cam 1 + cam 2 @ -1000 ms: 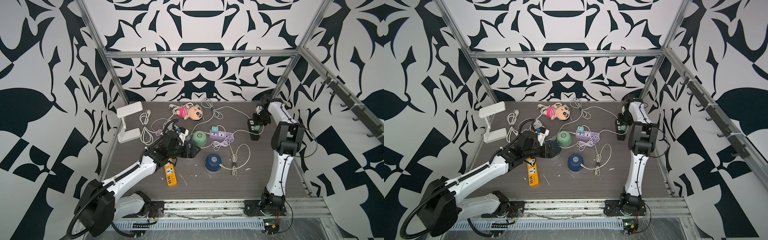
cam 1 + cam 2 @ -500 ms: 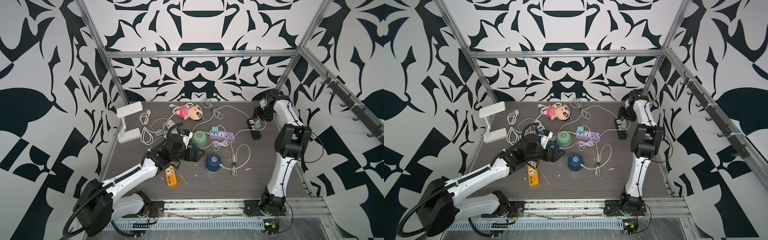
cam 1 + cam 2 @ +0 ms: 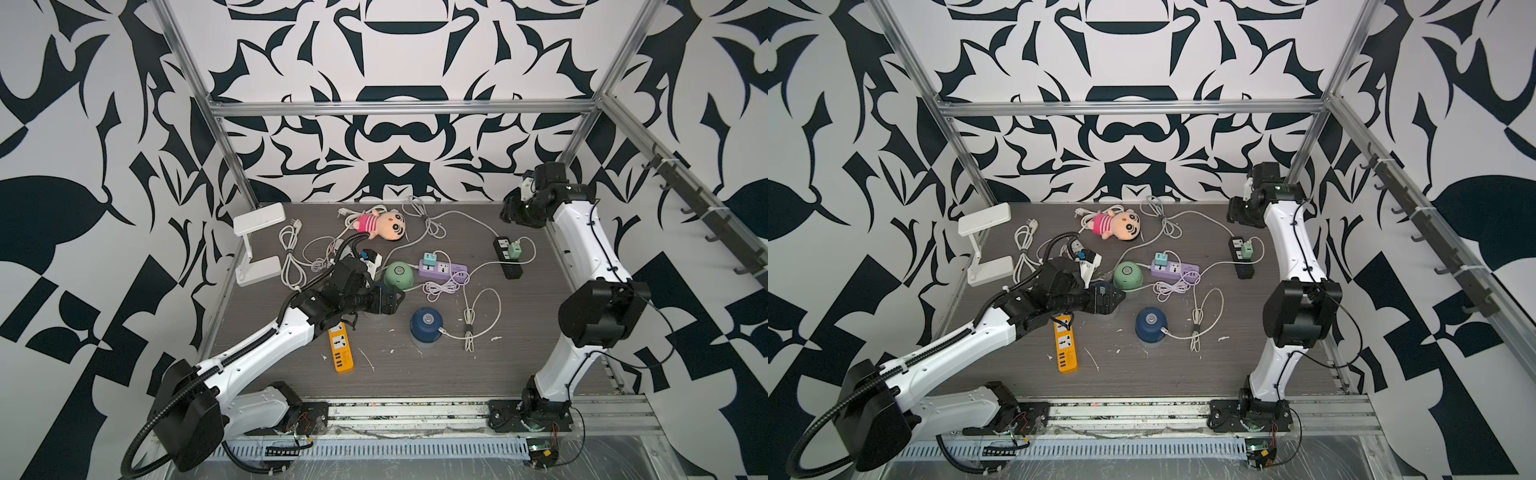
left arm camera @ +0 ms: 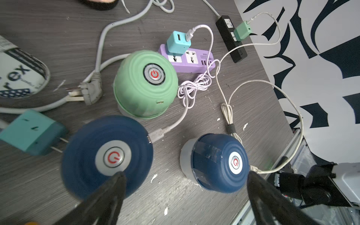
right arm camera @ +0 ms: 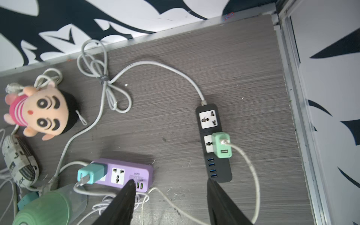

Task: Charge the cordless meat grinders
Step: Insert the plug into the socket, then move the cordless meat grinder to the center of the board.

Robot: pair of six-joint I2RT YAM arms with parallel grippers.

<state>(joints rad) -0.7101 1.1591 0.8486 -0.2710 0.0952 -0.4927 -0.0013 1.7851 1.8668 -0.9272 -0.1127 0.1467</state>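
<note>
Three cordless meat grinders stand mid-table: a mint green one (image 3: 398, 275) (image 4: 146, 83), a dark blue one (image 3: 426, 326) (image 4: 220, 161) with a white cable plugged into its side, and a second dark blue one (image 4: 107, 155) (image 3: 1102, 289) under my left arm. A white cable end (image 4: 155, 135) lies against that second one; I cannot tell if it is plugged in. My left gripper (image 3: 395, 297) (image 4: 185, 175) hangs open and empty above the gap between the two blue grinders. Raised at the back right, my right gripper (image 3: 509, 212) (image 5: 170, 182) is open and empty.
A purple power strip (image 3: 442, 270) carries a teal adapter, a black strip (image 3: 507, 257) a green adapter (image 5: 222, 145). An orange strip (image 3: 340, 347) lies by my left arm. A loose teal adapter (image 4: 31, 132) lies beside the second blue grinder; a plush doll (image 3: 382, 224), white lamp (image 3: 257, 245) and coiled cables crowd the back.
My right gripper has opened, risen off the black strip and drawn back toward the rear right corner. The left jaws have opened to full width, and the gripper has barely moved.
</note>
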